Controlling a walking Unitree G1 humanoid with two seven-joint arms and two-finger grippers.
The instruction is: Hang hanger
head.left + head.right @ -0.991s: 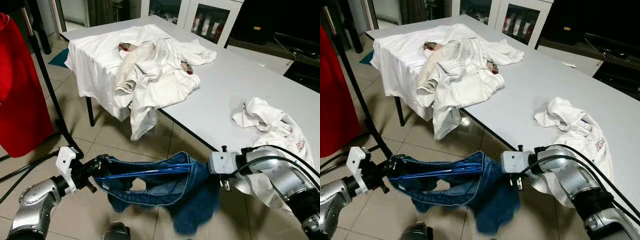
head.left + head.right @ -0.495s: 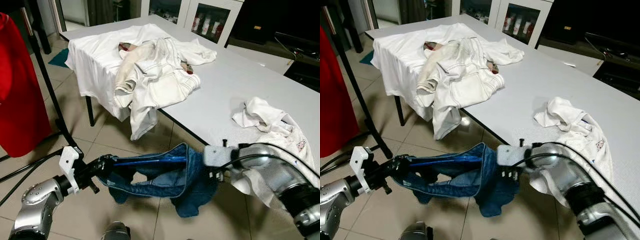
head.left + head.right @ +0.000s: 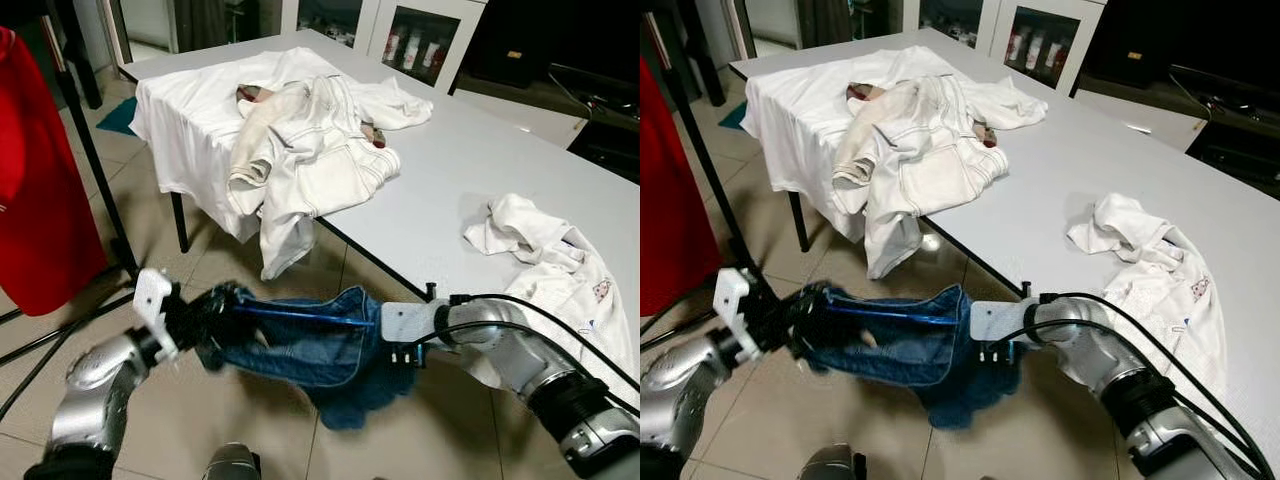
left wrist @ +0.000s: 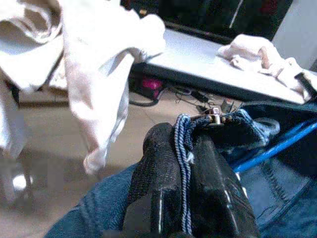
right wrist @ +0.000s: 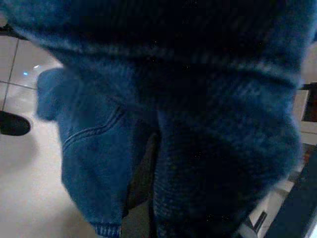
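A pair of blue jeans (image 3: 300, 350) hangs on a blue hanger (image 3: 300, 313) above the tiled floor, in front of the table. My left gripper (image 3: 212, 305) is at the jeans' left end. In the left wrist view its fingers (image 4: 158, 173) are shut on the denim waistband (image 4: 184, 144), with the hanger's blue bar (image 4: 277, 144) beside them. My right gripper (image 3: 378, 325) is at the jeans' right end, buried in the denim (image 5: 163, 129), with one dark finger showing in the right wrist view.
A grey table (image 3: 470, 170) stands ahead with a pile of white clothes (image 3: 300, 140) draped over its near corner and another white garment (image 3: 540, 250) at the right. A red garment (image 3: 35, 180) hangs on a black rack (image 3: 95, 170) at the left.
My left gripper has risen and moved right, and my right gripper has moved left. The two are closer together and the jeans are bunched shorter between them.
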